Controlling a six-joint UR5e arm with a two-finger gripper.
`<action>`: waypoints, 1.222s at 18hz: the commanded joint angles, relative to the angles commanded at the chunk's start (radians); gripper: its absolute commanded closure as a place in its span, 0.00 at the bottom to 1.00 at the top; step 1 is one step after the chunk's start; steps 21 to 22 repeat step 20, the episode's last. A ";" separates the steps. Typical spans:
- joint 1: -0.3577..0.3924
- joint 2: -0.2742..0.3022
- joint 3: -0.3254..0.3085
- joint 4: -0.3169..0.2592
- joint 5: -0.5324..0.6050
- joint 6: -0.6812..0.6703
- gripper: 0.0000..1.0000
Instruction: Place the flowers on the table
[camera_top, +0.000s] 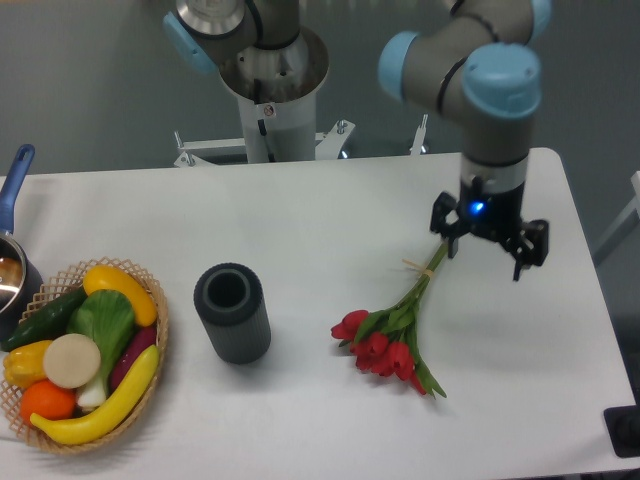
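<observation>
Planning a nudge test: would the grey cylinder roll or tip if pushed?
The grey cylinder stands upright on the table, so sliding or tipping seems likelier than rolling. Once toppled, its round wall would probably roll. It looks hollow, so perhaps light.

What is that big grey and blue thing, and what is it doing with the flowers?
It is a robot arm, seen by one camera looking down from the front. At its end is its tool, two fingers for grabbing. The flowers, red tulips, lie on the white table, with the tool well above the table. It does not grip them. Also there: a grey cylinder, a basket of fruit and vegetables, and a pot at the left edge.
</observation>
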 joint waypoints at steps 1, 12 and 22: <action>0.025 0.014 -0.002 -0.029 -0.012 0.056 0.00; 0.267 0.137 -0.003 -0.277 -0.069 0.496 0.00; 0.260 0.138 -0.009 -0.273 -0.068 0.499 0.00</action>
